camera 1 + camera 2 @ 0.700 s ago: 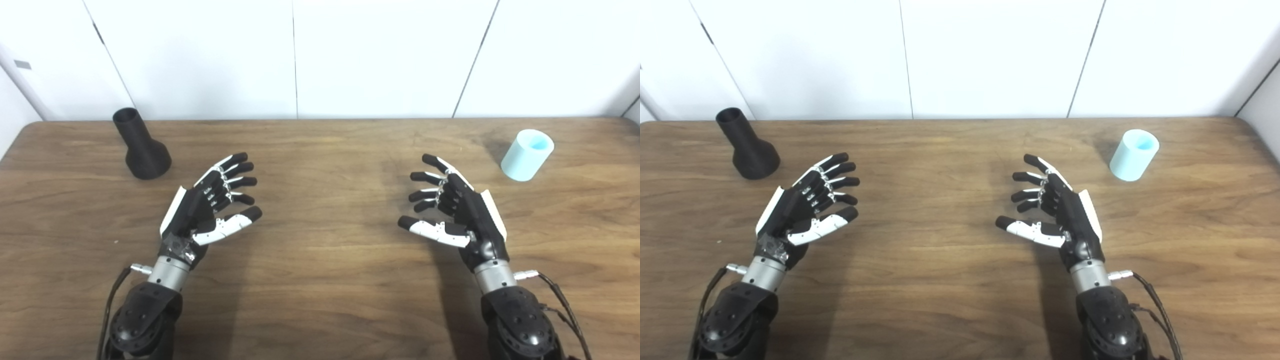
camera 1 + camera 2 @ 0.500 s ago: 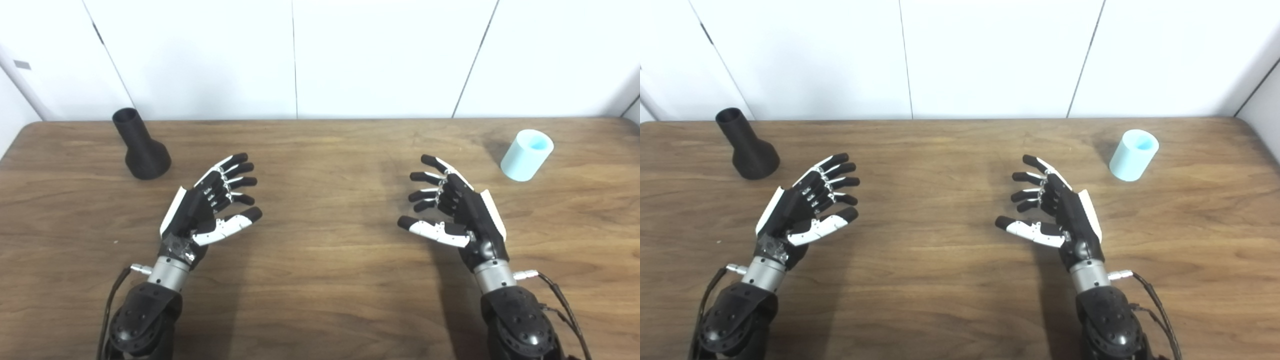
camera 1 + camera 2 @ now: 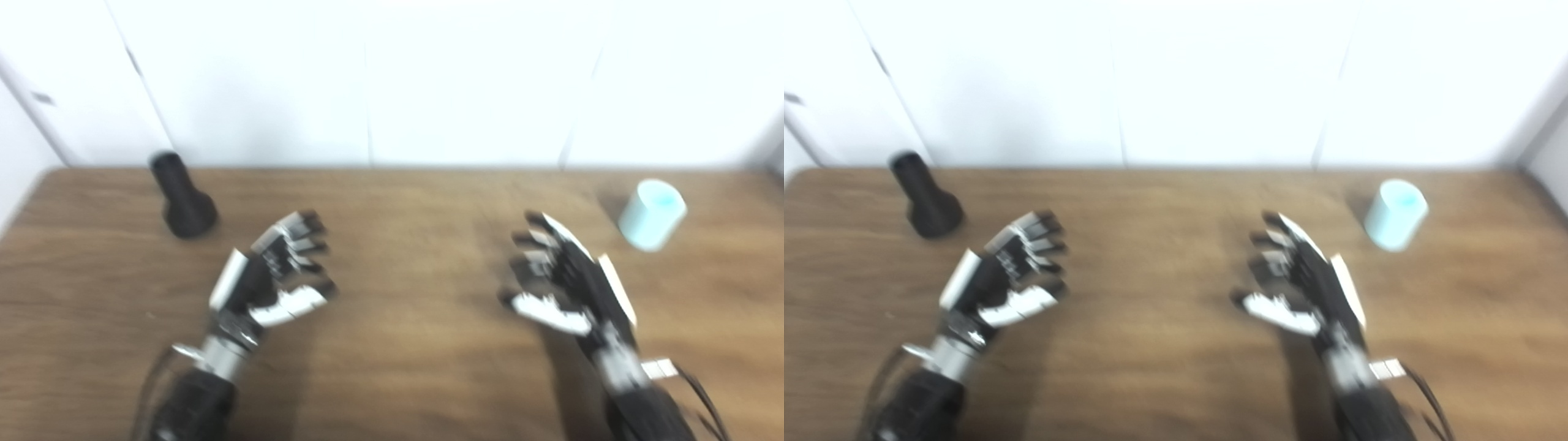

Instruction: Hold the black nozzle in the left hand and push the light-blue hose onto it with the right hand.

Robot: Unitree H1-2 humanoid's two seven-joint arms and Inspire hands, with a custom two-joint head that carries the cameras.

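The picture is blurred by motion. A black nozzle (image 3: 182,197) with a flared base stands upright at the table's far left. A short light-blue hose piece (image 3: 652,206) stands at the far right. My left hand (image 3: 272,272) hovers open over the table, right of and nearer than the nozzle, palm turned inward. My right hand (image 3: 563,275) is open as well, left of and nearer than the hose, holding nothing. Both hands are well apart from their objects.
The wooden table (image 3: 404,343) fills the view, its far edge against a white panelled wall (image 3: 367,79). A cable (image 3: 1427,392) hangs by the right wrist.
The whole picture has slid down and blurred, so the camera has moved. Both hands stay open and hold about the same place relative to the nozzle and hose.
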